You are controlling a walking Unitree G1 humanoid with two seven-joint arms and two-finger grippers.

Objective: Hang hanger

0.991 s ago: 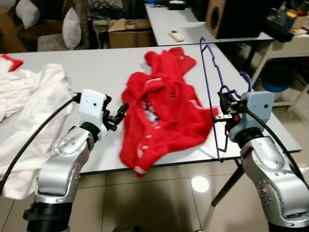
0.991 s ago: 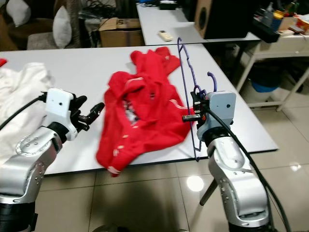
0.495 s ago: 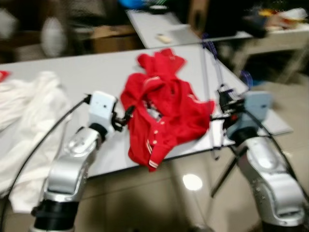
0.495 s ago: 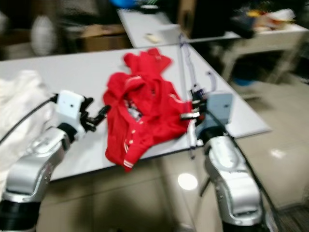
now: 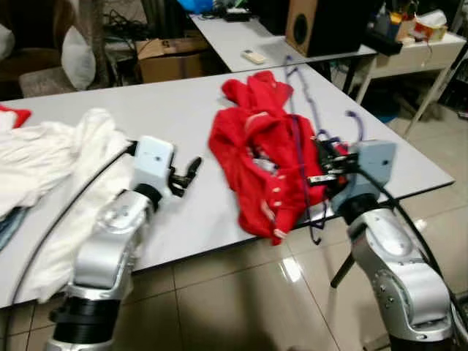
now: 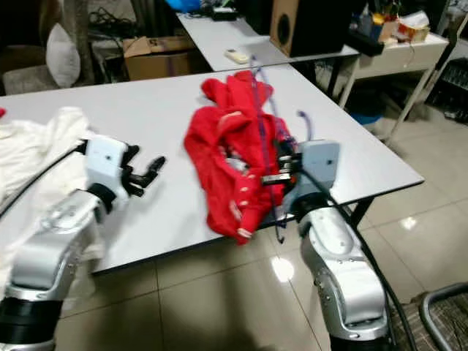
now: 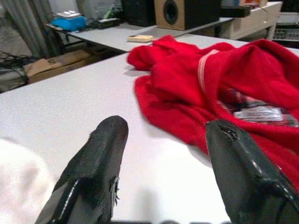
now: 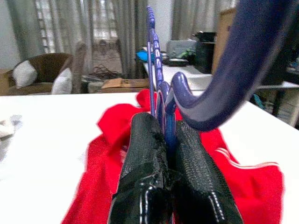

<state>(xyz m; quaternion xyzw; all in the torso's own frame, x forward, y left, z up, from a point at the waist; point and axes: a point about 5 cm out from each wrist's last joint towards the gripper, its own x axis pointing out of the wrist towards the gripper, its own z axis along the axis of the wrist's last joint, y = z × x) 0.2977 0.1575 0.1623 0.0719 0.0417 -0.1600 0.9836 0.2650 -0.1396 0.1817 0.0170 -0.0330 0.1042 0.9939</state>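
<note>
White table (image 5: 183, 117) with red garment (image 5: 267, 157); right hand (image 8: 168, 154) clenched on purple hanger (image 5: 300, 146), left hand (image 7: 163, 154) spread empty.

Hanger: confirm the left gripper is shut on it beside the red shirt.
Wrong arm. The right gripper is shut on the hanger, as the right wrist view shows. The left gripper is open, beside the red shirt.

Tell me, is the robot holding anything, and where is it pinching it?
The right gripper pinches the purple hanger just below its hook. The left gripper is open and holds nothing.
</note>
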